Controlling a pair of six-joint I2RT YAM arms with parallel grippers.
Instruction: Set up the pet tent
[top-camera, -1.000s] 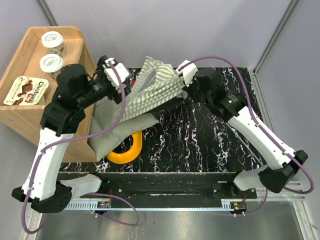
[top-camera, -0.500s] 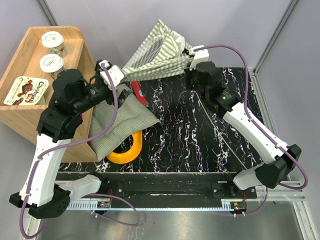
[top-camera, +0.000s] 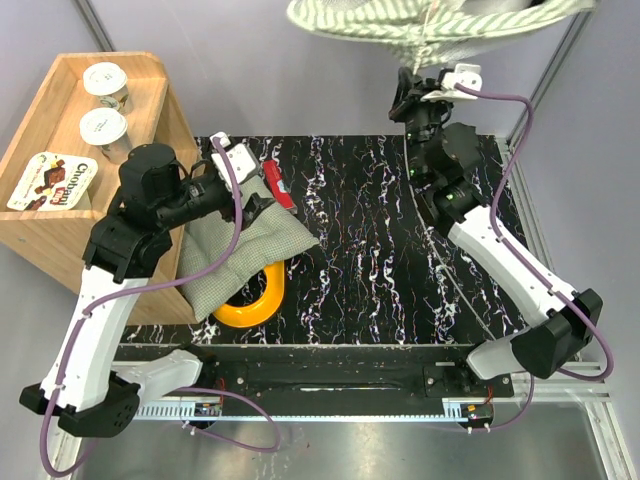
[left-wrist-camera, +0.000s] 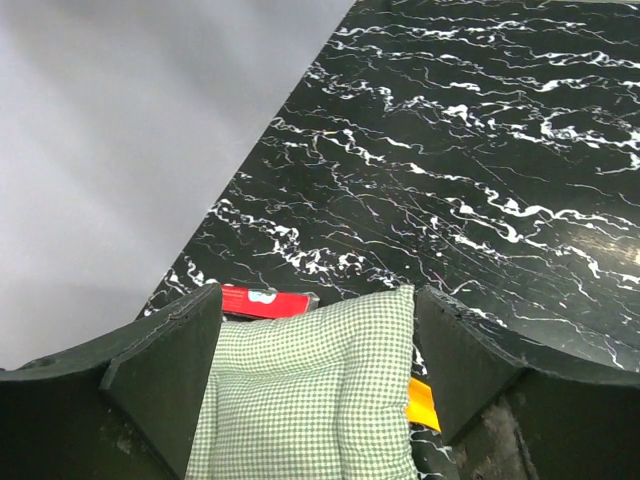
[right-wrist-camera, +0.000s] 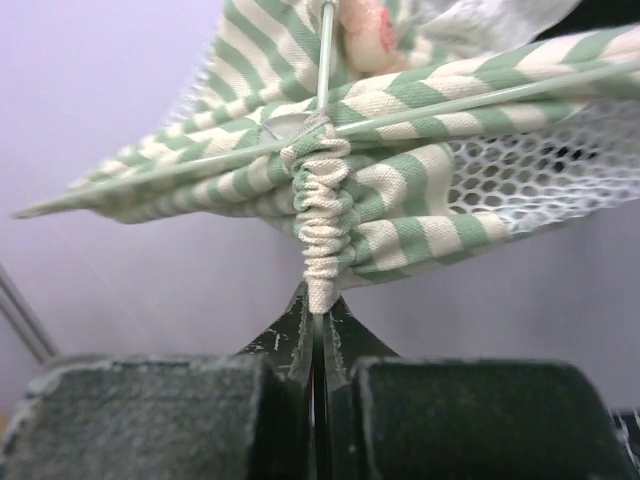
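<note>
Over the table, we see the right gripper (right-wrist-camera: 318, 305) pinched tight on one small gathered tab of the pet tent (top-camera: 440, 22). The tent hangs high in the air, well beyond the far side of the checked cushion (top-camera: 240, 250) and off to its right. Part of it runs past the top edge of the overhead view.

We judge the main danger to be that narrow hold. The whole striped shell and its thin crossing poles (right-wrist-camera: 330, 60) hang from a sliver of fabric, so any swing could pull the tab free and drop the tent. It could come down toward the cushion and the red item (top-camera: 278, 185) just beyond the cushion's far edge.

The left gripper (left-wrist-camera: 318, 305) hovers directly above the cushion with its fingers spread wide, holding nothing. With no second support, we think the tent may tilt or twist as it comes down and land on its side. The springy poles could also snag the right arm's cable. We cannot tell how much fabric lies out of frame.
</note>
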